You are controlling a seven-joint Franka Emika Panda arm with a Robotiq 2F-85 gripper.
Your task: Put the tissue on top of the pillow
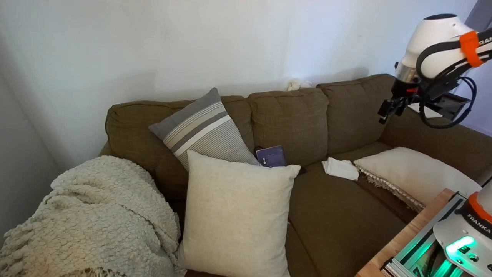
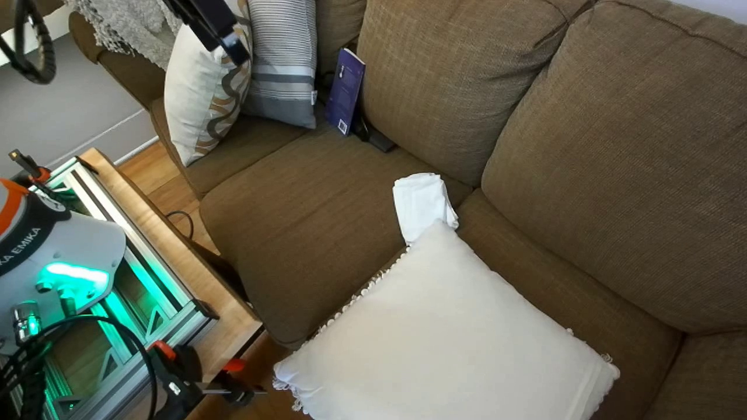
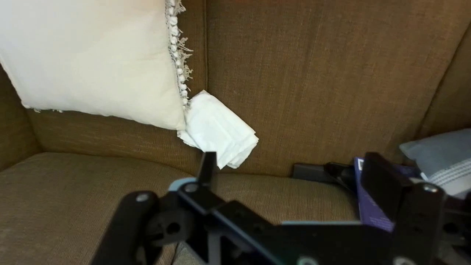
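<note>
Nearest the wrist camera, the black two-fingered gripper [image 3: 292,160] has its fingers spread wide, holding nothing. From it, the crumpled white paper tissue [image 3: 222,132] lies at ten o'clock in the wrist view, well apart, on the seat of the brown fabric sofa [image 3: 312,84]; the corner of a white fabric pillow [image 3: 92,62] with a beaded fringe overlaps the tissue's edge. In an exterior view, at eleven o'clock from the tissue, a flat purple rectangular item [image 2: 345,90] leans on the sofa's back, beside a grey striped fabric pillow [image 2: 282,52]; at ten o'clock stands a cream patterned fabric pillow [image 2: 195,93]. In an exterior view, the white, orange-banded arm [image 1: 438,32] reaches in from two o'clock, with the gripper pointing toward seven o'clock, high above the seat. Its green-lit base [image 1: 453,227] is carried by a wooden-topped bench [image 1: 403,236] near the sofa's front edge.
</note>
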